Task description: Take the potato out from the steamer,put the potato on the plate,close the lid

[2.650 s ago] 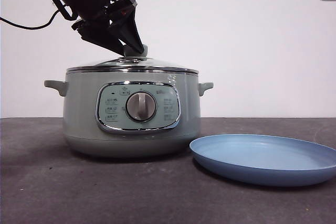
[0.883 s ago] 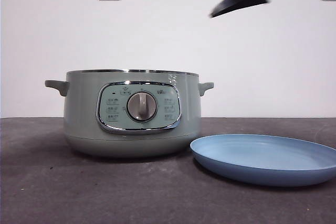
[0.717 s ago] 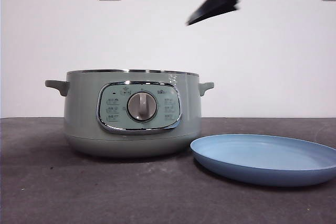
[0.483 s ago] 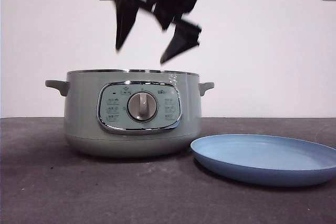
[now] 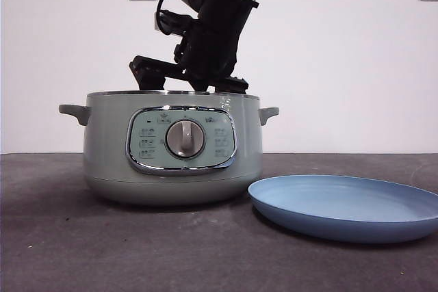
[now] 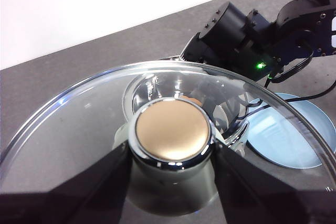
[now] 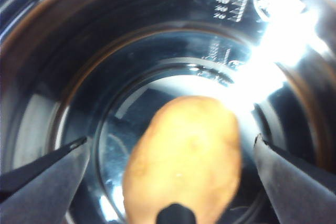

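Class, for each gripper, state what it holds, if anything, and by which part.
The left gripper holds the glass lid by its knob. The right gripper, open inside the steamer, straddles the potato but holds nothing.

Glass lid [image 6: 79, 145] by its knob [image 6: 172, 130] in left end effector [image 6: 173, 182]; plate [image 6: 294, 140] beyond, perhaps below

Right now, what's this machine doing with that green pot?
The left gripper holds the glass lid by its knob, lifted clear of the steamer. The right gripper has reached down into the open pot, its jaws spread wide on either side of the potato lying on the bottom, not yet closed on it. The blue plate sits empty on the table beside the pot, waiting for the potato.
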